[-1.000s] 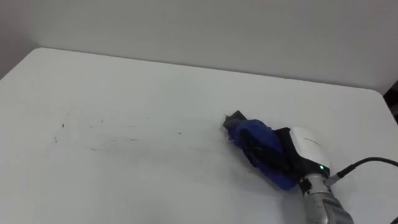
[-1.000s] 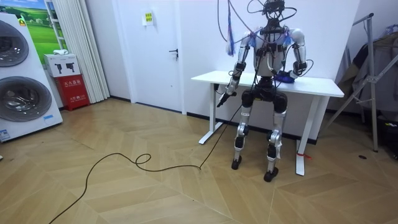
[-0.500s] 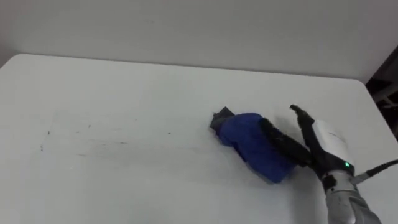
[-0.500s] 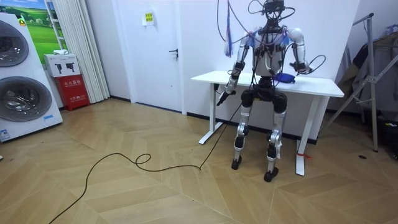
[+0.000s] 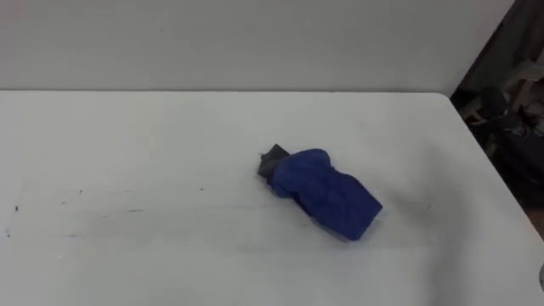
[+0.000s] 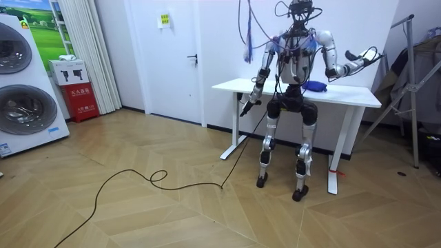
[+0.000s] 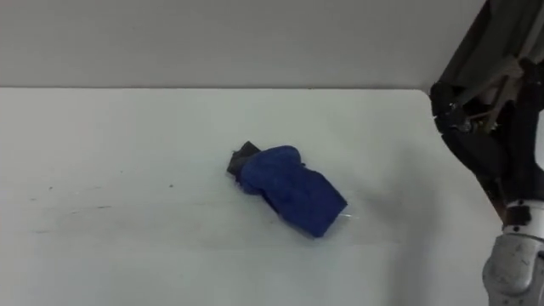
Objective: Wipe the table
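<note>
Now blue cloth [image 5: 323,191] lies crumpled on white table [image 5: 127,144].

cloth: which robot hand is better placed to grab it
Likely right: the cloth lies right of centre, right robot hand raised by that end; left robot hand hangs low at the table's left edge.

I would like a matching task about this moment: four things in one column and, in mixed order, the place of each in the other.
Things:
1. blue cloth
2. right hand
3. left hand
4. washing machines

Places:
A. hangs below the tabletop
B. lies on the white table
C. raised in the air, off the cloth
D. at the room view's left edge

Pairs: 1-B, 2-C, 3-A, 4-D
</note>
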Robot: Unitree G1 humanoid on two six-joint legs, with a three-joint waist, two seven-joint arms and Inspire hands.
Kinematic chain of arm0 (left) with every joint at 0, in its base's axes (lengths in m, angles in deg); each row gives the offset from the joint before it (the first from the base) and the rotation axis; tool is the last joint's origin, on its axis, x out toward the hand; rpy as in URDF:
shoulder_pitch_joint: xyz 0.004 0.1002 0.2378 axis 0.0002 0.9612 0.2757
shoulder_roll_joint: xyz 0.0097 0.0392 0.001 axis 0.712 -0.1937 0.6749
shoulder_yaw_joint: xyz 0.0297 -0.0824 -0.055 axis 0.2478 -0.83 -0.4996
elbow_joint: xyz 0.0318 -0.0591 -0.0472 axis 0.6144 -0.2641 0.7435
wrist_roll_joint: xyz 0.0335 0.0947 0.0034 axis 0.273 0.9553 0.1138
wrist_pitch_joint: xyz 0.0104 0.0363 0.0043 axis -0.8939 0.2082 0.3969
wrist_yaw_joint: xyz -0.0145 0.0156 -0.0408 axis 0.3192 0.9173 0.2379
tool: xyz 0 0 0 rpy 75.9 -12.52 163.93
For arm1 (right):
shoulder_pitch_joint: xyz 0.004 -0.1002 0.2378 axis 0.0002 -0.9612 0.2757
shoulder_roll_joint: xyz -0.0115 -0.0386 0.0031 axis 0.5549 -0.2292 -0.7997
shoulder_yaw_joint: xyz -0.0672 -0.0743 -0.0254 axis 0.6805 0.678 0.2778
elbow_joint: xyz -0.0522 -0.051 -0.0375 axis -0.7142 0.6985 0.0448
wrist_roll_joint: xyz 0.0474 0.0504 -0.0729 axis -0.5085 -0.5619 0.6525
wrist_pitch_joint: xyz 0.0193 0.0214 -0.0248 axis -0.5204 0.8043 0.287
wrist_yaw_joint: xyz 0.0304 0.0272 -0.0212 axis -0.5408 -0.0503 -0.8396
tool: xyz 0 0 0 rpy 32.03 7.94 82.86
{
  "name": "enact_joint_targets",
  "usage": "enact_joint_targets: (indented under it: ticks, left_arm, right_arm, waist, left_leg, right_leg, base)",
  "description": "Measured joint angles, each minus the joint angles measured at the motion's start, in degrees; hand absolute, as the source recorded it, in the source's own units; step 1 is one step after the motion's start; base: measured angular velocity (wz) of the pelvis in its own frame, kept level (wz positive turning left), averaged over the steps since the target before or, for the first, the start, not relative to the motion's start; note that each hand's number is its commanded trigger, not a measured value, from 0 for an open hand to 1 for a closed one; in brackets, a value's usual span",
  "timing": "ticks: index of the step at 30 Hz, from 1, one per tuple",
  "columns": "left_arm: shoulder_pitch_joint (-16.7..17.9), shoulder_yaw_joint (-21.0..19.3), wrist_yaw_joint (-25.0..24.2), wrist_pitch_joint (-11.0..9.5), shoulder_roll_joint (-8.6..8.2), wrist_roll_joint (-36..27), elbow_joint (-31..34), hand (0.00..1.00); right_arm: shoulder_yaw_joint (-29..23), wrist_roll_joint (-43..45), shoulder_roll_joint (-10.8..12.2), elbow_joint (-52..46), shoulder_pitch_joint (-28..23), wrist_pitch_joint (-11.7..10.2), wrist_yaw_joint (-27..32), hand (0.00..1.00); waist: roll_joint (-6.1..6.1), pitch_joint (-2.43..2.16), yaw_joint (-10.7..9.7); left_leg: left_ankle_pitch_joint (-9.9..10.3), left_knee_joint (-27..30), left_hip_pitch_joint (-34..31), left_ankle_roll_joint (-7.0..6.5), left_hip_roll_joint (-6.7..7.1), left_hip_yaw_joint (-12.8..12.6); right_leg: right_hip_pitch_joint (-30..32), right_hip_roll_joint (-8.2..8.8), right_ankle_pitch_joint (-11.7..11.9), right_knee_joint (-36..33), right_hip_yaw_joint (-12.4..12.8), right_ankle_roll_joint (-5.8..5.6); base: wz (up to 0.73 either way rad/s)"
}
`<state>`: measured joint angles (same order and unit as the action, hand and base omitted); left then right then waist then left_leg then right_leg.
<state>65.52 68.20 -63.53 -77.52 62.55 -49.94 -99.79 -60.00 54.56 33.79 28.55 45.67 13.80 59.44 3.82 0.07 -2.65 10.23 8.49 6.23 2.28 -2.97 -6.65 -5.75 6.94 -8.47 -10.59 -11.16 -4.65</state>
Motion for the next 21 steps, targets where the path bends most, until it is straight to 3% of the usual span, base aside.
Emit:
enact_joint_targets:
  ticks: [5, 9, 12, 17, 18, 21]
  left_arm:
    - [1.1, -2.7, -2.0, 0.4, 0.04, 0.0, 0.7, 0.0]
    - [1.7, -5.5, -2.0, 0.4, 0.27, 0.0, -0.2, 0.0]
    - [2.5, -6.2, -2.0, 0.5, 0.21, 0.1, -0.1, 0.0]
    - [2.5, -7.5, -2.5, 1.9, 0.23, 0.0, 0.6, 0.0]
    - [2.4, -7.8, -2.6, 2.2, 0.27, 0.0, 0.7, 0.0]
    - [2.4, -8.3, -2.5, 2.5, 0.25, 0.0, 1.1, 0.0]
  right_arm:
    - [-6.4, -7.8, -0.5, 4.7, -0.1, 1.8, 3.7, 0.0]
    - [-10.0, -15.5, -1.3, 17.6, -0.2, 2.5, 7.0, 0.0]
    - [-13.1, -20.0, -1.3, 24.5, -0.2, 3.1, 8.9, 0.0]
    - [-16.5, -28.5, -1.3, 33.5, -2.3, 4.4, 11.3, 0.0]
    - [-16.6, -30.0, -1.5, 35.7, -3.0, 4.4, 11.5, 0.0]
    - [-16.4, -34.0, -1.5, 44.9, -4.5, 4.4, 11.4, 0.0]
  waist:
    - [1.34, 0.22, -0.5]
    - [2.85, -0.26, -1.9]
    - [3.23, -0.57, -2.6]
    - [3.66, -0.38, -3.9]
    - [3.14, -0.56, -4.2]
    - [3.48, -0.41, -5.0]
  left_leg:
    - [0.2, -0.2, 0.4, 0.09, -0.32, -1.2]
    - [0.4, -0.1, 0.0, 0.06, -0.38, -1.5]
    - [0.6, 0.0, 0.0, 0.04, -0.38, -1.4]
    - [0.8, 0.1, -0.1, 0.04, -0.38, -1.5]
    - [0.8, 0.1, -0.1, 0.05, -0.4, -1.5]
    - [0.8, 0.1, -0.2, 0.06, -0.41, -1.3]
  right_leg:
    - [0.4, -0.19, 0.0, -0.2, 0.6, 0.01]
    - [0.8, -0.24, 0.0, -0.3, 1.0, 0.01]
    - [0.6, -0.25, 0.0, -0.3, 1.0, 0.01]
    - [0.7, -0.24, 0.0, -0.3, 1.1, 0.0]
    - [0.7, -0.26, 0.0, -0.2, 1.1, 0.0]
    - [0.7, -0.26, 0.0, -0.2, 1.0, 0.0]
  base:
    - [-0.12]
    - [-0.04]
    - [0.0]
    - [0.0]
    - [0.0]
    - [0.02]
